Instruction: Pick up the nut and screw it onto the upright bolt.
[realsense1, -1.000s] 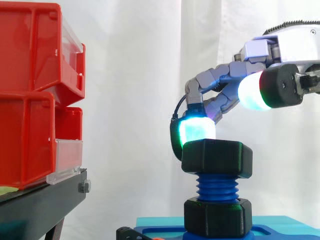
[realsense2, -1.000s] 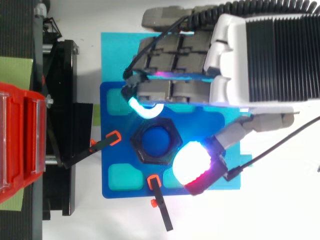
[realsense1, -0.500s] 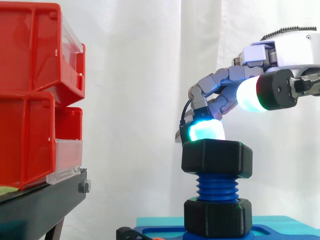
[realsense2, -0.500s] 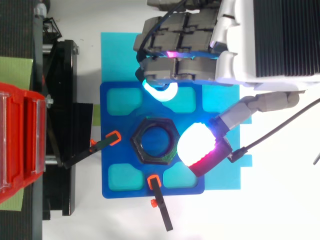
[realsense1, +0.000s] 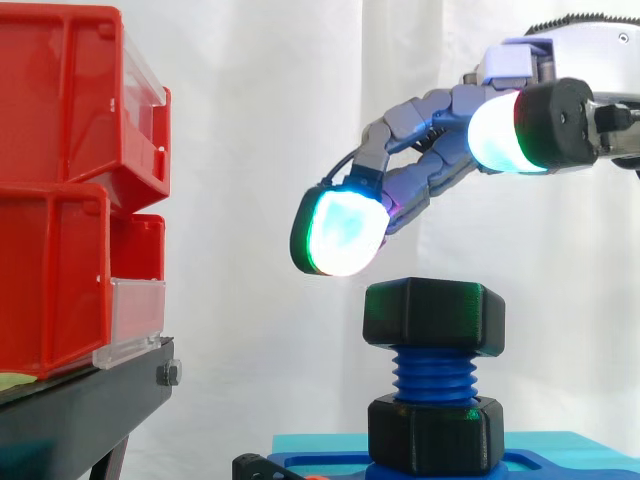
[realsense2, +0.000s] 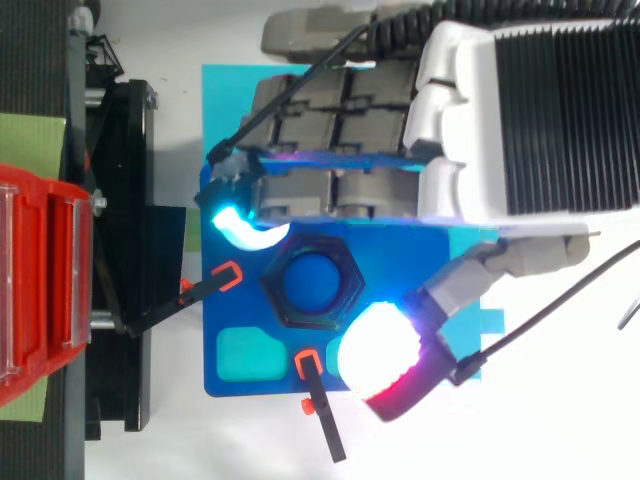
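Across from the red bins (realsense1: 70, 190), the robot hand (realsense1: 430, 170) hovers just above the work, fingers loosely spread and holding nothing. On the blue fixture plate (realsense2: 240, 350), the upright bolt (realsense1: 432, 372) carries the black nut (realsense1: 434, 316) on its top threads. Bare thread shows beneath, so I'd judge more turning remains.

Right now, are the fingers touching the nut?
Apart. The side view shows a clear gap between the fingers, raised up and to the left, and the top of the nut.
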